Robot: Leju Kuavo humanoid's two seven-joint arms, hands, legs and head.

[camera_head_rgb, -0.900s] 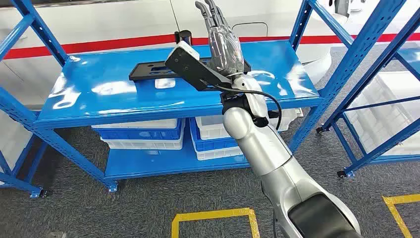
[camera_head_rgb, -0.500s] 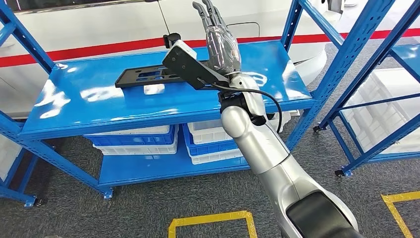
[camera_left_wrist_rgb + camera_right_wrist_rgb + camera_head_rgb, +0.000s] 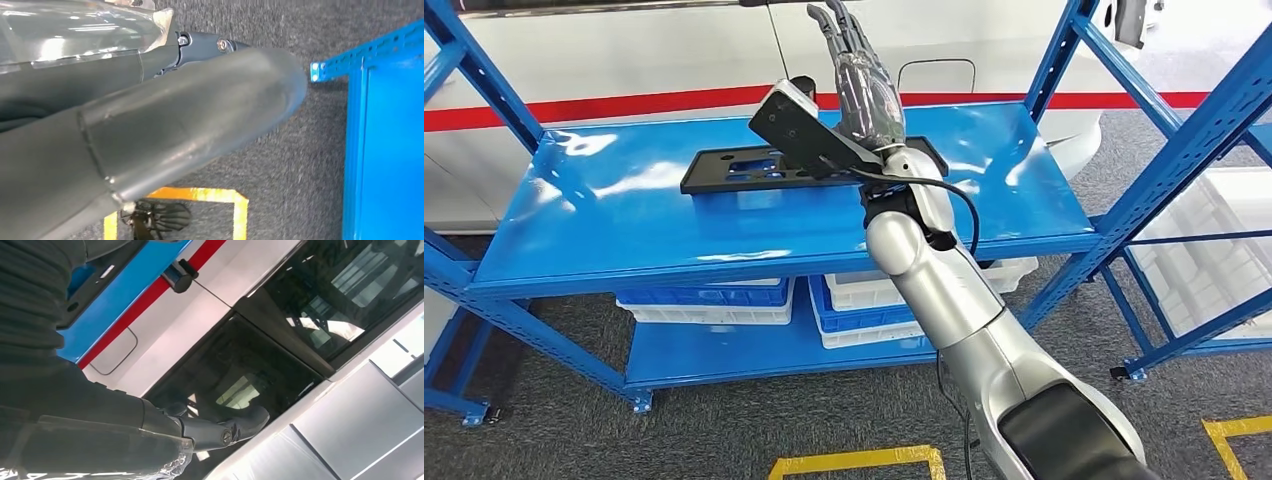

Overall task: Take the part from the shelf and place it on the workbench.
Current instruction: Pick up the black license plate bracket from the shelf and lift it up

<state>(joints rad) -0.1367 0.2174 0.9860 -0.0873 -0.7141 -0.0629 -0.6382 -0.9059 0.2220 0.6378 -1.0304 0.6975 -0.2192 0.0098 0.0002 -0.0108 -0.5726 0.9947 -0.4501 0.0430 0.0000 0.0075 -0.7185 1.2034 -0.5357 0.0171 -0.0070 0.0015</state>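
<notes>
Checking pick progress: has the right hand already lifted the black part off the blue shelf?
No. The black part lies flat on the blue shelf, with the right hand open above it.

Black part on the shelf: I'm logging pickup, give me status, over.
Right hand raised over the top shelf, fingers straight, holding nothing. Left hand hanging by the floor, grip unclear. Black part flat on the shelf, not yet gripped. Nothing in the way.

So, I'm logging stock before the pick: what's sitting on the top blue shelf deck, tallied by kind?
Flat black part: 1
Total: 1
</notes>
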